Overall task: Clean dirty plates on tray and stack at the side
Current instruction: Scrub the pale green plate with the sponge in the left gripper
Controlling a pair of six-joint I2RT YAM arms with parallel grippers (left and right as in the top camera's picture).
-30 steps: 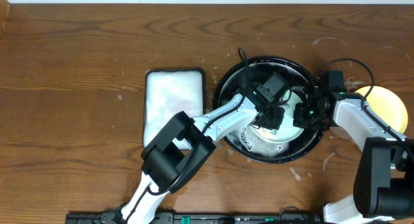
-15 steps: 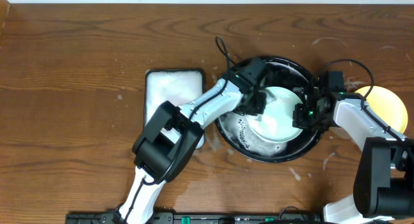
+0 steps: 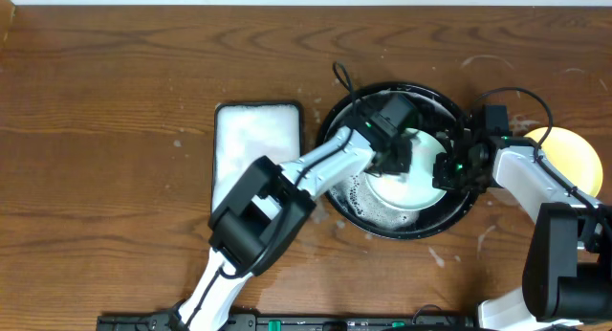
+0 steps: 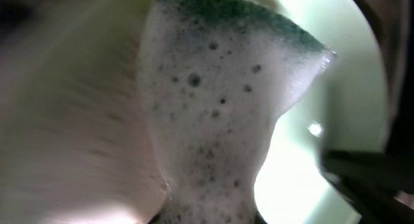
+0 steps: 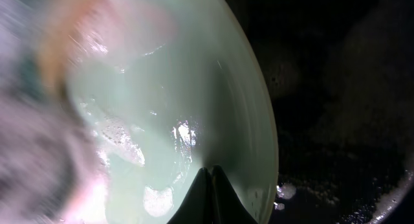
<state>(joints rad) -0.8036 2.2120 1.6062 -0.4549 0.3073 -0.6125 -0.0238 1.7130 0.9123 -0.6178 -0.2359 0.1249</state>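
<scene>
The black tray (image 3: 435, 101) holds a pale mint-green plate (image 3: 421, 187) wet with suds. My left gripper (image 3: 394, 149) is shut on a foam-covered sponge with a green top (image 4: 213, 120) and presses it on the plate's left part (image 4: 349, 75). My right gripper (image 3: 449, 168) is shut at the plate's right rim; its closed fingertips (image 5: 210, 191) press on the glossy mint plate (image 5: 194, 88), which is tilted over the sudsy tray (image 5: 336, 120). A yellow plate (image 3: 574, 157) lies on the table right of the tray, partly behind my right arm. A second mint plate is not visible.
A white rectangular foam-filled tray (image 3: 256, 149) stands just left of the black tray. Whitish soap splashes mark the wood table around the tray's right and front (image 3: 483, 237). My left arm crosses the black tray's left rim.
My left gripper with the sponge swept to the tray's upper left, then back right onto the plate. My right gripper has stayed on the plate's rim.
</scene>
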